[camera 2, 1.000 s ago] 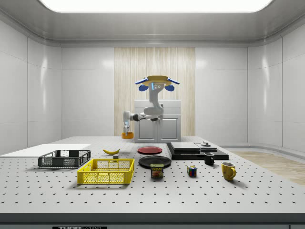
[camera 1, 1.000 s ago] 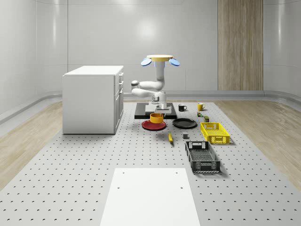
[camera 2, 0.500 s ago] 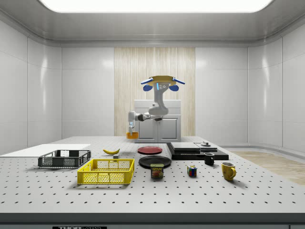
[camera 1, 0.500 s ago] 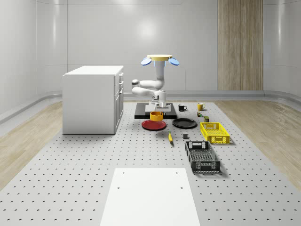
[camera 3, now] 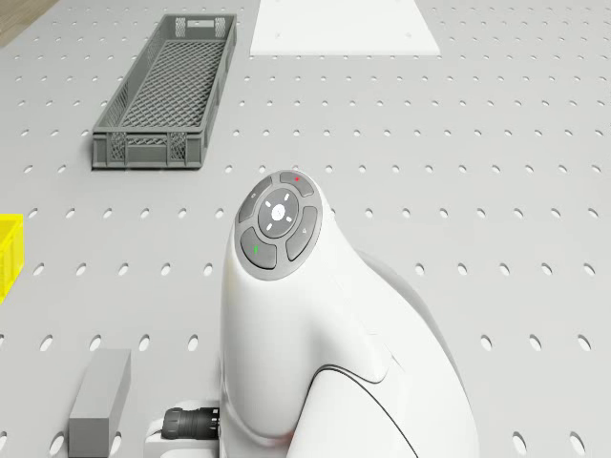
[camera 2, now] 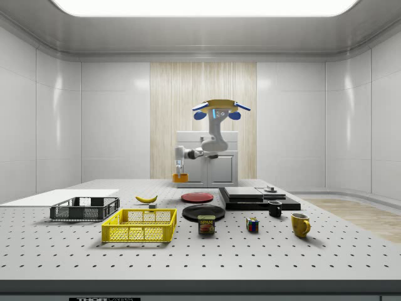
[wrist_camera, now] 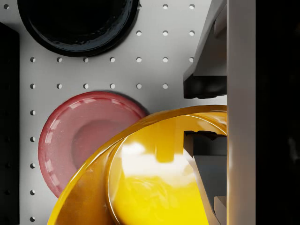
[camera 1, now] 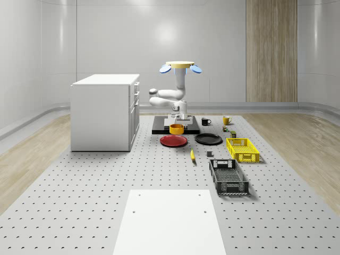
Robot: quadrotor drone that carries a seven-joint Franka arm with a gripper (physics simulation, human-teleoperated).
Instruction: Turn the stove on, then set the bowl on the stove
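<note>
The orange-yellow bowl (camera 1: 177,129) (camera 2: 180,178) (wrist_camera: 154,183) hangs in the air, held at its rim by my gripper (camera 1: 178,122) (camera 2: 180,171) (wrist_camera: 206,112). The gripper is shut on the rim, with one finger (wrist_camera: 206,65) outside it and the other inside. The bowl hovers above the near edge of the red plate (camera 1: 173,141) (wrist_camera: 79,136), well short of the black stove (camera 1: 159,129) (camera 2: 257,198). The stove's knob (camera 2: 270,189) sits at its end. The drone (camera 1: 180,66) (camera 2: 221,108) hovers above the stove, its arm (camera 3: 286,315) bent down and forward.
A black plate (camera 1: 208,139) (wrist_camera: 77,23) lies beside the red one. A yellow crate (camera 1: 242,149), black crate (camera 1: 228,177) (camera 3: 167,91), banana (camera 1: 193,154), can (camera 2: 206,224), cube (camera 2: 252,224) and two mugs (camera 2: 274,208) (camera 2: 300,224) are nearby. A white cabinet (camera 1: 105,111) stands at the whole-scene view's left.
Drone, arm and bowl have moved toward the side view's right, closer to the stove. The bowl stays in the gripper and has kept about the same height.
</note>
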